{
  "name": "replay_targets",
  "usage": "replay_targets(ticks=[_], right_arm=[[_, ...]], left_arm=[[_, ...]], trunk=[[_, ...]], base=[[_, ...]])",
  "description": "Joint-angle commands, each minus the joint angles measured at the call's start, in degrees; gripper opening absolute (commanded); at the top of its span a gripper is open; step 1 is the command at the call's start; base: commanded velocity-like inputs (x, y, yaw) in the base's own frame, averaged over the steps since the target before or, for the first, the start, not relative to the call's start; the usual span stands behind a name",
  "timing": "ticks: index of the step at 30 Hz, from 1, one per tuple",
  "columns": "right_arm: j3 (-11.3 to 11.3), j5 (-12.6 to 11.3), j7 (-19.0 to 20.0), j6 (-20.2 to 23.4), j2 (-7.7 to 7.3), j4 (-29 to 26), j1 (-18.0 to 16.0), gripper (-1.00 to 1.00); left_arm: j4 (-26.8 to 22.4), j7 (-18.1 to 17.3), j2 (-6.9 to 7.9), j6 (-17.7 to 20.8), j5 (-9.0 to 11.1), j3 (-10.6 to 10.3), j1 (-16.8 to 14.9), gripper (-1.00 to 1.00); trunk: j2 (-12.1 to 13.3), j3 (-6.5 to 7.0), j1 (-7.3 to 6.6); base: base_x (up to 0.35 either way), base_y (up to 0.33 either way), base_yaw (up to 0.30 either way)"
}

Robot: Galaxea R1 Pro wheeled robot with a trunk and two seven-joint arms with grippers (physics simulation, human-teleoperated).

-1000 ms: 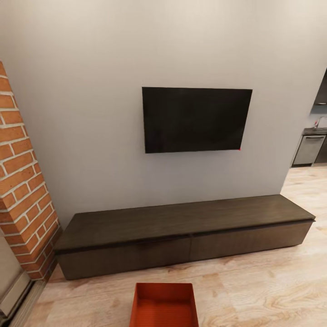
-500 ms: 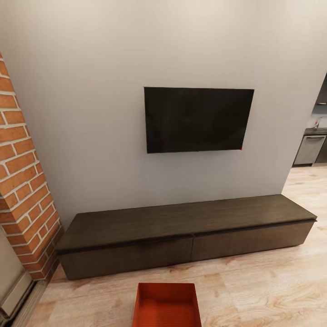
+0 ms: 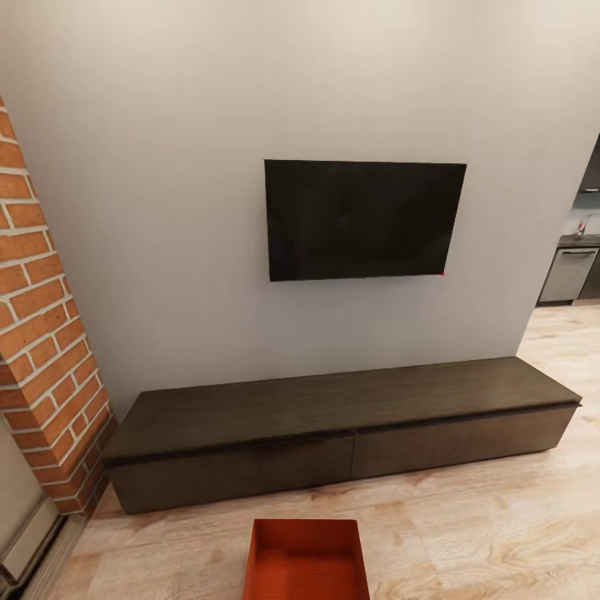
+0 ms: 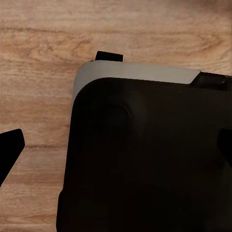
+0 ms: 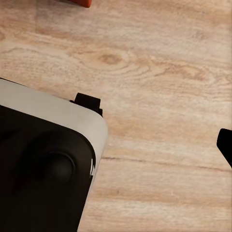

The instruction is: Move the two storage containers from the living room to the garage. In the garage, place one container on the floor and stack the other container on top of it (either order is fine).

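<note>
Living room, light wood plank floor (image 3: 500, 533). One red-orange storage container (image 3: 306, 560) sits on the planks at 6 o'clock in the head view, open top up, empty, cut off by the frame edge. At 12 o'clock from it, close by, a long dark wood cabinet (image 3: 342, 429) runs against the pale wall; black TV (image 3: 364, 219) mounted above. Brick column (image 3: 46, 350) at 9 o'clock. Kitchen corner with a grey appliance (image 3: 568, 275) at 2 o'clock.

Second container not located.

Wrist views look down on planks and the robot's dark, white-rimmed base (image 4: 145, 154). Left claw and right claw: fingertips barely show at frame edges; cannot tell whether apart or together.

Judgement: task at its start. Nothing lifted, nothing in the garage; both carries and the stacking remain.
</note>
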Motion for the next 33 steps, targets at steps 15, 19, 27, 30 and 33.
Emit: replay_targets(ticks=[15, 19, 27, 30, 33], right_arm=[[0.48, -0.42, -0.04, -0.3, 0.0, 0.15, -0.06, 1.0], [0.48, -0.42, -0.04, -0.3, 0.01, 0.15, -0.06, 1.0], [0.48, -0.42, -0.04, -0.3, 0.1, 0.15, -0.05, 1.0], [0.48, -0.42, -0.04, -0.3, 0.09, 0.15, -0.06, 1.0], [0.48, -0.42, -0.04, -0.3, 0.11, 0.15, -0.06, 1.0]], left_arm=[[-0.01, 0.04, -0.01, -0.09, 0.39, 0.04, -0.02, 1.0], [-0.01, 0.04, -0.01, -0.09, 0.39, 0.03, -0.02, 1.0], [-0.01, 0.04, -0.01, -0.09, 0.39, 0.01, -0.02, 1.0], [-0.01, 0.04, -0.01, -0.09, 0.39, 0.03, -0.02, 1.0], [-0.01, 0.04, -0.01, -0.09, 0.39, 0.03, -0.02, 1.0]], trunk=[[-0.03, -0.06, 0.0], [-0.03, -0.06, 0.0], [-0.03, -0.06, 0.0], [-0.03, -0.06, 0.0], [-0.03, -0.06, 0.0]], base=[[0.0, 0.0, -0.014], [0.0, 0.0, -0.022], [0.0, 0.0, -0.031], [0.0, 0.0, -0.035], [0.0, 0.0, -0.012]])
